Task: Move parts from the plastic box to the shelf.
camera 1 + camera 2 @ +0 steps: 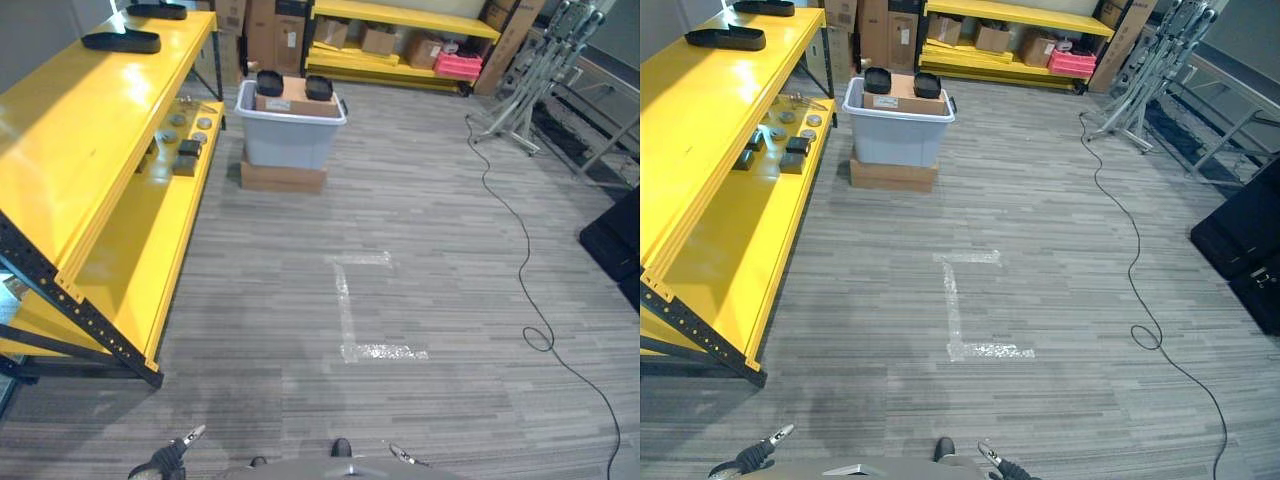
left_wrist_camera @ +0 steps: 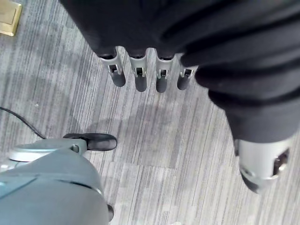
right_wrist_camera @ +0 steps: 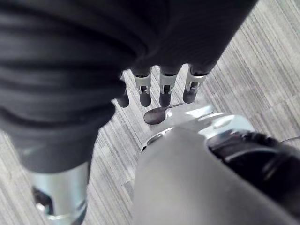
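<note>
A: From the left eye view, how far along does the job look?

B: Partly done, I'd judge. The grey plastic box point(image 1: 290, 128) sits on a flat cardboard box point(image 1: 283, 177), far ahead of the left hand point(image 1: 160, 462), whose fingers point(image 1: 192, 434) poke in low down. A brown carton point(image 1: 297, 98) and two black parts point(image 1: 270, 82) lie across the box's top. Several small round and blocky parts point(image 1: 186, 150) already lie on the lower level of the yellow shelf point(image 1: 95, 120), well ahead and to the left of those fingers, and two black trays point(image 1: 122, 41) rest on its top.

A: And the right eye view?

B: Same layout. The right hand point(image 1: 1015, 470) shows low down, with nothing near it but the floor and white tape marks point(image 1: 958, 305) ahead. The box is well apart from both hands, so the robot must close in before it can pick anything.

A: What does the left wrist view tell of the fingers?

B: They hang straight and relaxed, thumb point(image 2: 258, 164) set apart, over bare grey floor. They hold nothing and touch nothing.

A: The right wrist view?

B: Likewise: the right fingers point(image 3: 166, 91) are loosely extended and empty, thumb point(image 3: 56, 201) off to one side. So the remaining parts at the box are yet to be carried across.
</note>
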{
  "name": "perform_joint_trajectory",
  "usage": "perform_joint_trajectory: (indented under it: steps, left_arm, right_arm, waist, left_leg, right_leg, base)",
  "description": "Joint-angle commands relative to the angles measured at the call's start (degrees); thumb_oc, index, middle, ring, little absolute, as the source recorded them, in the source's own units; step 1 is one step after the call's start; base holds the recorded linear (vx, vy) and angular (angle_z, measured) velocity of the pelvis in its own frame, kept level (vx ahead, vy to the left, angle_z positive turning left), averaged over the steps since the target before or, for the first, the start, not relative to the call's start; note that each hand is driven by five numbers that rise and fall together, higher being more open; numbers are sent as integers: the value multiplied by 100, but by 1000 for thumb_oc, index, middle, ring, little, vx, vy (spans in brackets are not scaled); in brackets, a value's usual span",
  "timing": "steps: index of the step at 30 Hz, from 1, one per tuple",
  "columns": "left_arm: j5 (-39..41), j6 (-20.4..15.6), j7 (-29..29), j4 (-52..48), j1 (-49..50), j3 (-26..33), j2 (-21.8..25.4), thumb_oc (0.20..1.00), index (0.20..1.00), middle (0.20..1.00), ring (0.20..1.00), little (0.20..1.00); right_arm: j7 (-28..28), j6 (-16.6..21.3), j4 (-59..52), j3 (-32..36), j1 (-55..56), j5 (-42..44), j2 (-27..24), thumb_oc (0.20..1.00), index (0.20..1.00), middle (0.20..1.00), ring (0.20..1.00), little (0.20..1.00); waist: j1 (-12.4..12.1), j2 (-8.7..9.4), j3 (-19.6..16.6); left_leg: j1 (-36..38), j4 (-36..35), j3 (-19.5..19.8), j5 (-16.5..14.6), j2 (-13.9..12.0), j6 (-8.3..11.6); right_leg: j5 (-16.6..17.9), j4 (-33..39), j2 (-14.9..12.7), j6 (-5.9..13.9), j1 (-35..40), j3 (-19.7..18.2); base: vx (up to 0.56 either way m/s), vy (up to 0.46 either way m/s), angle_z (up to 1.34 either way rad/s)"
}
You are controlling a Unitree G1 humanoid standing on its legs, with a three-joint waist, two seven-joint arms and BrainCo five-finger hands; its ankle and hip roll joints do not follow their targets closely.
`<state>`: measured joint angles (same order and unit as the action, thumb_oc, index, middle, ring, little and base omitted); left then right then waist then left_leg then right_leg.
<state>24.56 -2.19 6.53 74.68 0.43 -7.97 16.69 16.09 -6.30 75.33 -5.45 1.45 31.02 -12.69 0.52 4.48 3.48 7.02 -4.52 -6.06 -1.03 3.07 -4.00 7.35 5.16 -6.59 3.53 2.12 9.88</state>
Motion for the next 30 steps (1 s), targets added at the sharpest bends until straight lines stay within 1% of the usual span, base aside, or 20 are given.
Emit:
perform_joint_trajectory:
  steps: [1,5,7,8,10,11,12,13,14,16,17,20,21,22,24,25,27,28,29,30]
  left_arm:
    - [14,-167,22,87,-351,-146,-247,1000,1000,1000,1000,1000]
    - [157,-110,-81,29,-351,-176,-303,1000,1000,1000,1000,1000]
    - [178,-103,-107,15,-319,-172,-336,1000,1000,1000,1000,1000]
    - [202,-104,-130,-4,-297,-154,-362,1000,1000,1000,1000,1000]
    - [242,-114,-158,-16,-289,-149,-374,1000,1000,1000,1000,1000]
    - [283,-88,-173,-35,-318,-136,-372,1000,1000,1000,1000,1000]
    - [332,-55,-151,-27,-354,-94,-371,1000,1000,1000,1000,1000]
    - [292,-62,-129,-18,-353,-39,-404,1000,1000,1000,1000,1000]
    - [226,-62,-132,-5,-342,9,-433,1000,1000,1000,1000,1000]
    - [210,-57,-143,2,-333,29,-446,1000,1000,1000,1000,1000]
    - [226,-32,-160,14,-298,68,-463,1000,1000,1000,1000,1000]
    - [180,-26,-152,35,-245,67,-474,1000,1000,1000,1000,1000]
    - [53,-91,-136,119,-178,12,-501,1000,1000,1000,1000,1000]
    - [-1,-118,-126,147,-151,-28,-504,1000,1000,1000,1000,1000]
    - [-130,-180,-106,166,-97,-73,-512,1000,1000,1000,1000,1000]
    - [-262,-261,-89,188,-39,-102,-519,1000,1000,1000,1000,1000]
    - [-328,-255,-89,182,-37,-98,-509,1000,1000,1000,1000,1000]
    - [-431,-263,-104,176,-45,-122,-473,1000,1000,1000,1000,1000]
    - [-506,-259,-138,174,-82,-144,-430,1000,1000,1000,1000,1000]
    - [-514,-259,-142,175,-87,-146,-425,1000,1000,1000,1000,1000]
  right_arm:
    - [42,191,298,-78,-286,-340,-302,1000,1000,1000,1000,1000]
    - [130,296,250,-268,-294,-820,-306,1000,1000,1000,1000,1000]
    - [107,478,230,-390,-314,-966,-298,1000,1000,1000,1000,1000]
    - [197,480,171,-458,-350,-939,-312,1000,1000,1000,1000,1000]
    - [252,527,92,-525,-391,-861,-338,1000,1000,1000,1000,1000]
    - [221,573,16,-567,-426,-852,-368,1000,1000,1000,1000,1000]
    - [184,545,-25,-595,-456,-963,-425,1000,1000,1000,1000,1000]
    - [160,607,22,-581,-459,-1079,-481,1000,1000,1000,1000,1000]
    - [58,596,75,-544,-461,-1150,-517,1000,1000,1000,1000,1000]
    - [2,540,96,-519,-466,-1150,-529,1000,1000,1000,1000,1000]
    - [-38,489,117,-489,-463,-1185,-549,1000,1000,1000,1000,1000]
    - [-212,509,159,-501,-482,-1445,-546,1000,1000,1000,1000,1000]
    - [-204,575,240,-548,-507,-1476,-553,1000,1000,1000,1000,1000]
    - [-184,572,240,-563,-518,-1431,-556,1000,1000,1000,1000,1000]
    - [-189,588,222,-571,-524,-1419,-552,1000,1000,1000,1000,1000]
    - [-199,656,203,-600,-526,-1356,-553,1000,1000,1000,1000,1000]
    - [-204,687,222,-600,-554,-1294,-544,1000,1000,1000,1000,1000]
    - [-209,699,219,-630,-618,-1125,-500,1000,1000,1000,1000,1000]
    - [-228,703,188,-620,-639,-1131,-471,1000,1000,1000,1000,1000]
    - [-228,701,183,-620,-642,-1135,-468,1000,1000,1000,1000,1000]
  waist:
    - [55,-340,-36]
    - [71,-325,1]
    - [57,-283,44]
    - [44,-220,107]
    - [35,-154,173]
    - [34,-102,251]
    - [33,-70,330]
    - [-5,-14,412]
    - [-16,-13,443]
    - [-25,-22,455]
    - [-53,-30,458]
    - [-132,-106,468]
    - [-301,-230,516]
    - [-368,-266,548]
    - [-459,-302,577]
    - [-508,-322,580]
    - [-502,-303,557]
    - [-496,-275,494]
    - [-480,-268,447]
    - [-478,-268,446]
  left_leg:
    - [-268,-3,79,72,35,165]
    - [-326,109,59,36,-32,183]
    - [-416,410,83,-56,-89,223]
    - [-572,846,59,-182,-133,258]
    - [-751,1324,3,-330,-149,242]
    - [-984,1896,-33,-301,-192,238]
    - [-1348,2599,9,-172,-274,257]
    - [-1867,3482,138,98,-284,310]
    - [-2182,3997,265,170,-279,316]
    - [-2275,4141,314,176,-283,305]
    - [-2315,4107,364,218,-279,295]
    - [-2108,3202,430,318,-226,326]
    - [-2012,2103,666,547,-75,433]
    - [-2069,1869,746,676,-29,479]
    - [-2244,1711,791,847,18,545]
    - [-2332,1657,740,815,56,540]
    - [-2250,1590,627,644,45,482]
    - [-2018,1539,584,360,95,320]
    - [-1889,1564,592,214,111,254]
    - [-1869,1568,590,194,110,246]
  right_leg:
    - [-260,-236,292,249,-143,-292]
    - [-351,-154,408,134,-43,-373]
    - [-368,-142,420,80,-22,-378]
    - [-362,-150,386,27,-24,-357]
    - [-371,-200,338,-31,-65,-323]
    - [-386,-245,310,-106,-97,-307]
    - [-421,-310,323,-208,-111,-335]
    - [-448,-366,317,-290,-53,-457]
    - [-474,-403,341,-326,-10,-553]
    - [-483,-402,362,-337,29,-591]
    - [-503,-391,381,-335,92,-632]
    - [-623,-403,469,-296,178,-695]
    - [-774,-431,607,-271,302,-769]
    - [-832,-441,652,-276,371,-798]
    - [-904,-446,709,-294,466,-836]
    - [-976,-511,720,-303,492,-838]
    - [-997,-543,683,-307,481,-806]
    - [-1054,-715,602,-274,438,-727]
    - [-1135,-911,566,-249,386,-680]
    - [-1149,-939,563,-247,381,-675]
  base:
    - [81,-175,0]
    - [99,-213,6]
    - [110,-219,2]
    - [99,-228,5]
    - [57,-188,4]
    - [61,-213,5]
    - [100,-258,11]
    - [184,-232,10]
    - [180,-148,12]
    - [174,-50,6]
    - [261,-3,-1]
    - [303,69,-2]
    - [462,158,4]
    - [424,154,11]
    - [235,101,17]
    - [240,134,4]
    - [204,152,-20]
    - [275,215,-42]
    - [248,193,-45]
    - [192,140,-23]
